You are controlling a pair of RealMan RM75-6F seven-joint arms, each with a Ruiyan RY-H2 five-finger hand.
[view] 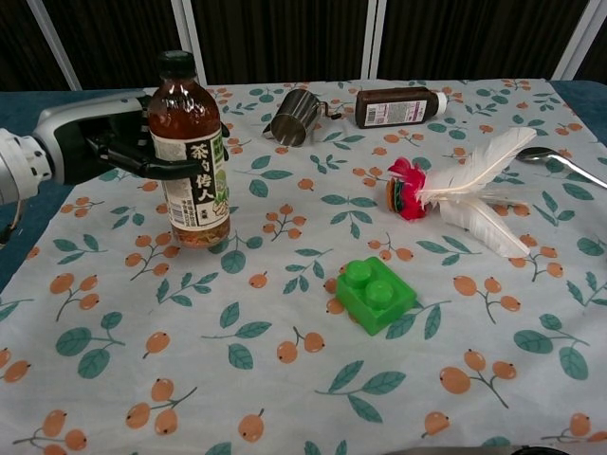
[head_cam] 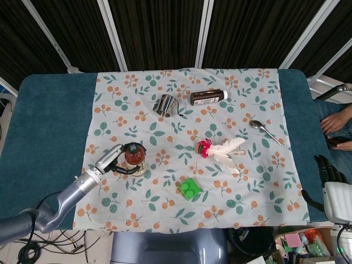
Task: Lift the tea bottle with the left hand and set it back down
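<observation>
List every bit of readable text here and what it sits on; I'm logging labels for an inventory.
"茶" and "传人", partly read, in large dark vertical characters: on the label of the tea bottle, held upright by the left hand.
Smaller print on that label: too small to read.
White label on the brown bottle lying on its side: text blurred, unreadable.
No text shows on the metal cup, green block or spoon.
</observation>
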